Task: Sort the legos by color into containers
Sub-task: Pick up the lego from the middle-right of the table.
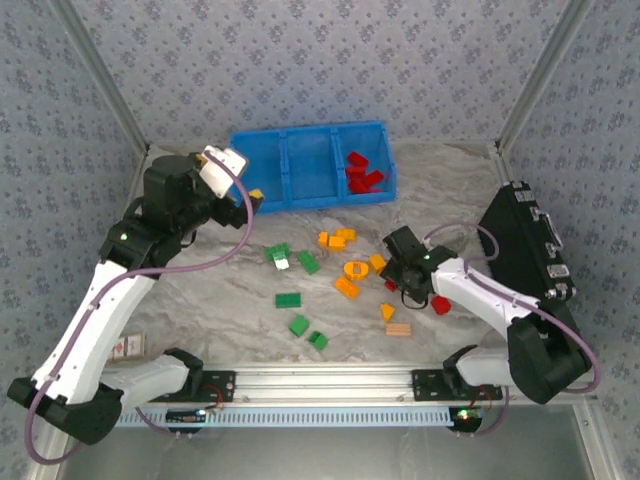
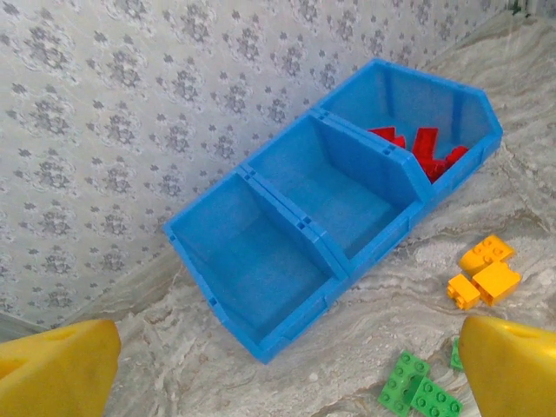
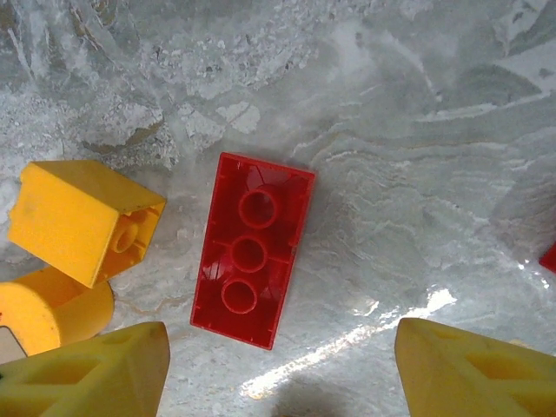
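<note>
While the right jaws stand open over the upturned red brick (image 3: 252,250), centre them across its narrow width; the left jaws gape empty.

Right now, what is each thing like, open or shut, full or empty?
Left gripper: open, empty.
Right gripper: open, empty.
Blue bin: right part holds red bricks, other two parts empty.
Loose red brick: upside down on the table, between the right gripper's fingers, untouched.
Green bricks and orange bricks: scattered on the table.
Black case: shut.
</note>
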